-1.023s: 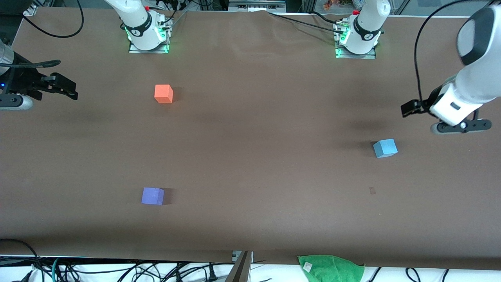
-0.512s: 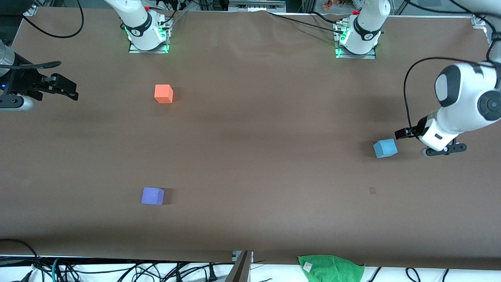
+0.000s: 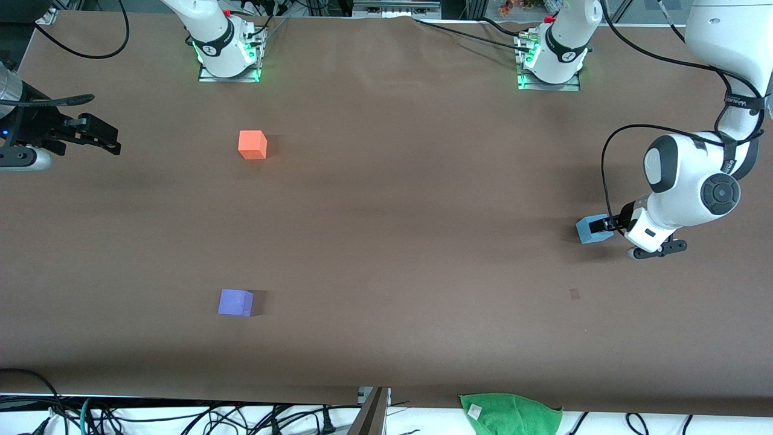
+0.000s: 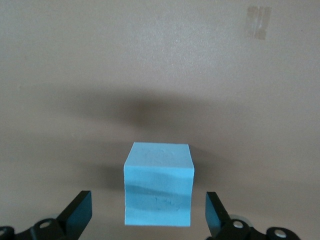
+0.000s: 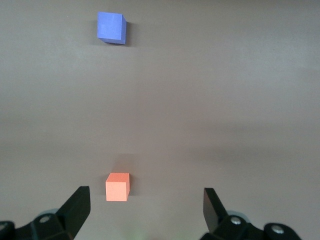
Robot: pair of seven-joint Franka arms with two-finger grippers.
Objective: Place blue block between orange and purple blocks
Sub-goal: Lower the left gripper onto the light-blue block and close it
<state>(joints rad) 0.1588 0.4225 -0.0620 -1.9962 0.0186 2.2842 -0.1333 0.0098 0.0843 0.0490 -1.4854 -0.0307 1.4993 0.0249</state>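
Note:
The blue block [image 3: 589, 229] sits on the brown table toward the left arm's end. My left gripper [image 3: 605, 225] is just above the block, open, with the block between the fingers in the left wrist view [image 4: 158, 192]. The orange block [image 3: 252, 145] lies toward the right arm's end, and the purple block [image 3: 235, 302] lies nearer to the front camera than it. Both also show in the right wrist view, orange [image 5: 117, 187] and purple [image 5: 111, 27]. My right gripper [image 3: 99, 138] waits open at the table's edge.
A green cloth [image 3: 512, 414] hangs at the table's front edge. A small pale mark [image 3: 574, 294] is on the table nearer to the front camera than the blue block. Cables run along the front edge and by the arm bases.
My left arm has swung down and toward the blue block, bringing its open gripper from above the table's end to just above the block. The right arm and the blocks have not moved.

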